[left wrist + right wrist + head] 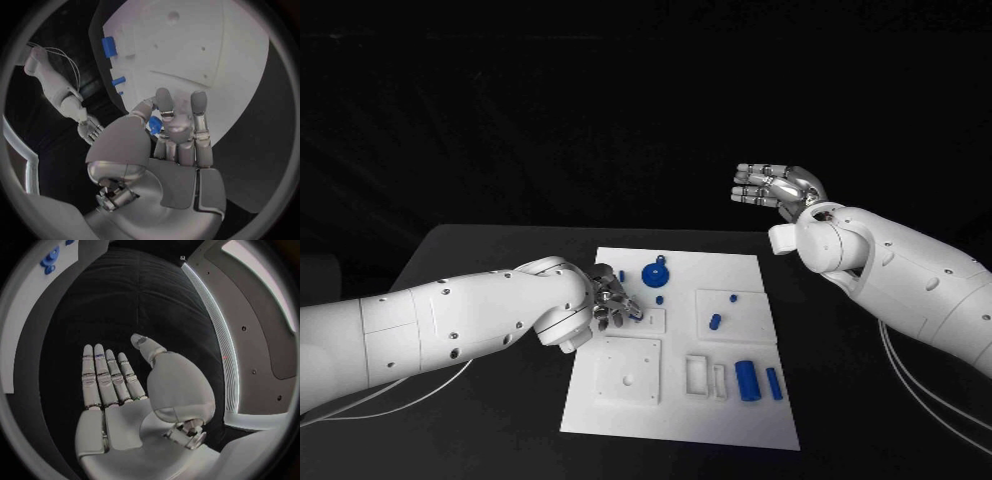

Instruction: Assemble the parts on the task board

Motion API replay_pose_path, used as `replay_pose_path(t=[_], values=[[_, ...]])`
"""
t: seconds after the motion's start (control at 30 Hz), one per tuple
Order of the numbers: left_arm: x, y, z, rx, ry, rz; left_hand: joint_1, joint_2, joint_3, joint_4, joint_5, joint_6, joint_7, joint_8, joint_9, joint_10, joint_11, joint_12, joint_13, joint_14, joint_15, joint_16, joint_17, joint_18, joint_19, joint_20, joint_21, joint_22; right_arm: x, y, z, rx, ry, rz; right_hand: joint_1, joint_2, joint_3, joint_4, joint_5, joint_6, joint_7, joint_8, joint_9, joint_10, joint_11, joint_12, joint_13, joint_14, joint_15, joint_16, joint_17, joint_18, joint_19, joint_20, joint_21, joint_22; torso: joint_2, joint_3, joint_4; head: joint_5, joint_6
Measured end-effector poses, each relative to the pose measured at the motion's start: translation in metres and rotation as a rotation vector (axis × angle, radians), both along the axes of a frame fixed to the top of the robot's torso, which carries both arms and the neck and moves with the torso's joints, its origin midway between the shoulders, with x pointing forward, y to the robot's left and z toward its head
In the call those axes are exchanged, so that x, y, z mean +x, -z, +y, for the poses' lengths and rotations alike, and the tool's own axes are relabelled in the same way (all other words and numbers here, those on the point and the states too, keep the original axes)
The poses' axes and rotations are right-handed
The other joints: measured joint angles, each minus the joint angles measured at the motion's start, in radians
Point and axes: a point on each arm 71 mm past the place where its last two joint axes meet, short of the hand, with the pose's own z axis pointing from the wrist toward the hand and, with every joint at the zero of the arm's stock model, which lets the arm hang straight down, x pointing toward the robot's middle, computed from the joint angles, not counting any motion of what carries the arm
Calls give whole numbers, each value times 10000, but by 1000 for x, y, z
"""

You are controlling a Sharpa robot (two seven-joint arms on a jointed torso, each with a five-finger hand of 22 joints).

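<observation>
The left robot hand [164,145] pinches a small blue part [154,125] over the task board [747,420]. Next, push it into its slot. The right robot hand [776,188] waits, fingers apart.

White screw-dotted arms [459,315] — silver hands [607,297], trailing pale cables [387,395].

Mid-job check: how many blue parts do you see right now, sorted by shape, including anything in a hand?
Round disc with knob: 1
Long cylinders, side by side: 2
Small pieces lying clear of the hands: 4
Small piece pinched in the left hand: 1
Total: 8 that I can make out on or over the task board.
</observation>
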Motion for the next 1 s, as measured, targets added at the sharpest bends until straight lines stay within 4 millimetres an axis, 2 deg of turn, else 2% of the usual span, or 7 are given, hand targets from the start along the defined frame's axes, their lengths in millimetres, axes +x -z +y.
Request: replay_pose_path(t=[0.27, 0.67, 0.87, 1.0], values=[[-1, 1, 0, 141, 100, 91, -116, 5, -27, -28, 117, 0, 0, 96, 0, 6, 6, 0, 13, 1, 2, 0, 110, 0, 126, -24, -398, 494, 0, 1, 0, 58, -39, 69, 0, 0, 27, -27, 0, 0, 0, 0, 0, 0, 0, 0, 0, 0, 0, 0, 1, 0, 0, 1, 0, 0, 3, 1, 0, 10, -28], [0, 1, 1, 339, 189, 64, -182, -47, 49, -106, 117, 1, 1, 95, 0, 8, 9, 0, 12, 1, 4, 1, 133, 0, 125, -23, -462, 572, 1, 2, 1, 70, -86, 115, 1, 0, 27, -27, 6, 0, -2, 0, 1, 1, 0, 0, 1, -34, 34, 1, 2, 1, 0, 2, 0, 1, 3, -2, 2, 12, -43], [2, 1, 1, 407, 241, 49, -182, -47, 49, -107, 115, 5, 4, 91, 4, 23, 24, 0, 11, 13, 17, 1, 144, 0, 306, -22, -899, 1048, 1, 3, 1, 73, -115, 128, 1, 0, 26, -26, 7, 0, -2, 0, -6, 1, 0, 0, 1, -34, 34, 1, 2, 2, 0, 2, 0, 1, 3, -3, 3, 10, -45], [3, 1, 0, 442, 272, 55, -221, -6, 49, -107, 113, 5, 5, 82, 213, 17, 17, 0, 10, 14, 17, -58, 116, -1, 305, -23, -1010, 1144, 1, 3, 2, 78, -131, 141, 1, 0, -27, -22, 57, -36, 34, 0, -6, -35, 35, 0, 1, -54, 15, 1, 3, 1, 0, 2, 0, 1, 4, -3, 5, 19, -45]])
